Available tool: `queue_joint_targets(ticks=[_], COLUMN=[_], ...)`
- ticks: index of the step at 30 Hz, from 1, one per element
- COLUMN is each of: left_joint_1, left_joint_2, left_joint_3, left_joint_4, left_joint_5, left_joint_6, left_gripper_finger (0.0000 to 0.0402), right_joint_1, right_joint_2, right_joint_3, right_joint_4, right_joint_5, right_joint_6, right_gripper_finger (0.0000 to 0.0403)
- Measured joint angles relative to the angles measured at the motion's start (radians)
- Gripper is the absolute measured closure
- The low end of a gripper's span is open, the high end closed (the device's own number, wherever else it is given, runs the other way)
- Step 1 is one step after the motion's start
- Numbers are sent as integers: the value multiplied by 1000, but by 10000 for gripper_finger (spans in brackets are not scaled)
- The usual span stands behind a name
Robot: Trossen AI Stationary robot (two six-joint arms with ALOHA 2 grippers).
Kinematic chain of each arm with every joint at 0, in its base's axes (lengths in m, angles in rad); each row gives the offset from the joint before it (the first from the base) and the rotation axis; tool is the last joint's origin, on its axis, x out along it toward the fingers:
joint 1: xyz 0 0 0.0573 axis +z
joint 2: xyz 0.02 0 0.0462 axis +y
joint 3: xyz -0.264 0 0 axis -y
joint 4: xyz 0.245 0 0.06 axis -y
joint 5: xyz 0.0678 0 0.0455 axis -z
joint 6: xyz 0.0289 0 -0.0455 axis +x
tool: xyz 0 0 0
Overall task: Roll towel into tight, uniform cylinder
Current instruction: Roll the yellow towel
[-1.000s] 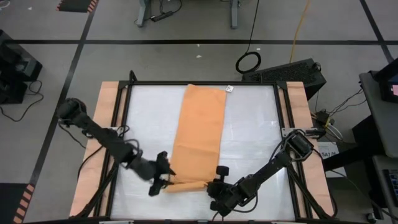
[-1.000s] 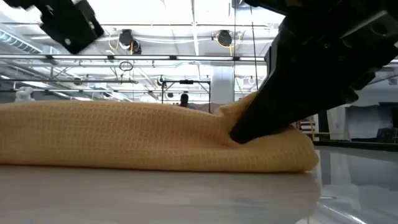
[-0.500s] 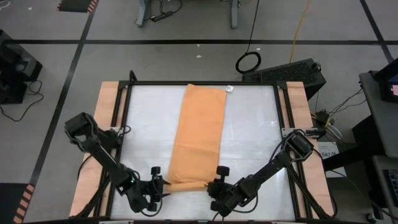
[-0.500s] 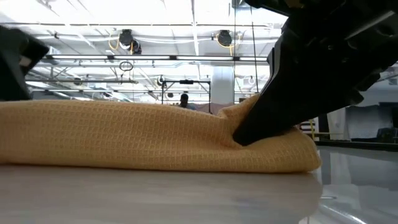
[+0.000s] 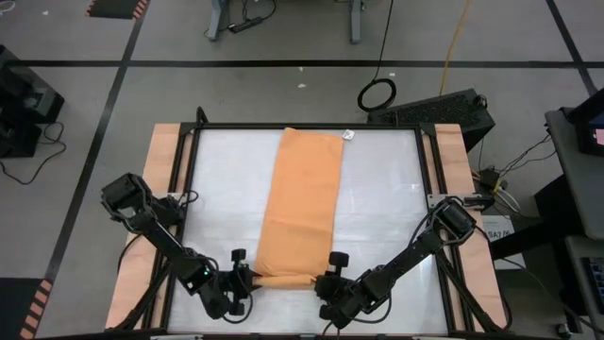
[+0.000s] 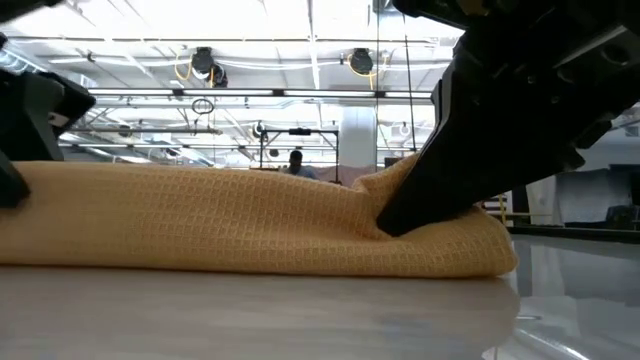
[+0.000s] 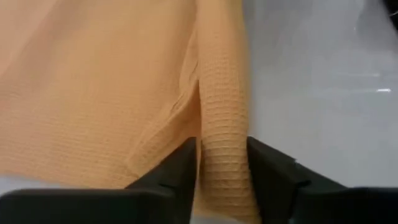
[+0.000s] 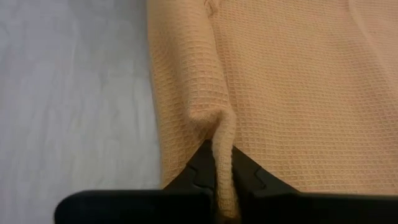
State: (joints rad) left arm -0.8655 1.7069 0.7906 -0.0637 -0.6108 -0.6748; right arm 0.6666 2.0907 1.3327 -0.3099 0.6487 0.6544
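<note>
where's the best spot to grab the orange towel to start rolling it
Take the orange-tan waffle-weave cloth towel at its two near-end corners, coming in low from the outer sides. That end is already folded into a thick ridge, and the left pincer and right pincer each straddle it there.

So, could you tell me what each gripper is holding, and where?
Right gripper pinches the towel at its near rolled edge. Left gripper straddles that edge's other corner, fingers around the fold.

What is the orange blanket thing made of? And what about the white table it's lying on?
The towel looks like soft woven cloth, maybe cotton: its surface shows a grid of tiny waffle squares, and it bunches into a fold where the right gripper pinches it. The table top looks like smooth, hard, glossy white board, since light gleams off it. Its exact material can't be told.
</note>
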Motion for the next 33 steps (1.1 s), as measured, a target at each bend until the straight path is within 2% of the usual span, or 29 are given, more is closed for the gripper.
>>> queue_joint_targets(ticks=[3, 8, 11, 18, 21, 28, 33], left_joint_1=[22, 58, 69, 92, 126, 244, 280], left_joint_2=[0, -11, -56, -221, -259, -217, -160], left_joint_3=[0, 0, 0, 0, 0, 0, -1], left_joint_4=[-10, -8, -4, 5, 0, -83, -65], left_joint_5=[46, 204, 263, 295, 339, 493, 571], left_joint_6=[2, 9, 6, 1, -10, -53, -50], left_gripper_finger=[318, 391, 389, 392, 393, 393, 394], right_joint_1=[0, 3, 4, 5, 7, 9, 9], right_joint_2=[0, -3, -28, -85, -95, -93, -92], right_joint_3=[0, 0, 0, 1, 2, -8, -8], right_joint_4=[0, -5, -18, -16, -11, -34, -71], right_joint_5=[0, -3, -31, -160, -209, -236, -238], right_joint_6=[0, -8, -12, -75, -75, -33, 4], right_gripper_finger=[401, 401, 401, 401, 401, 401, 401])
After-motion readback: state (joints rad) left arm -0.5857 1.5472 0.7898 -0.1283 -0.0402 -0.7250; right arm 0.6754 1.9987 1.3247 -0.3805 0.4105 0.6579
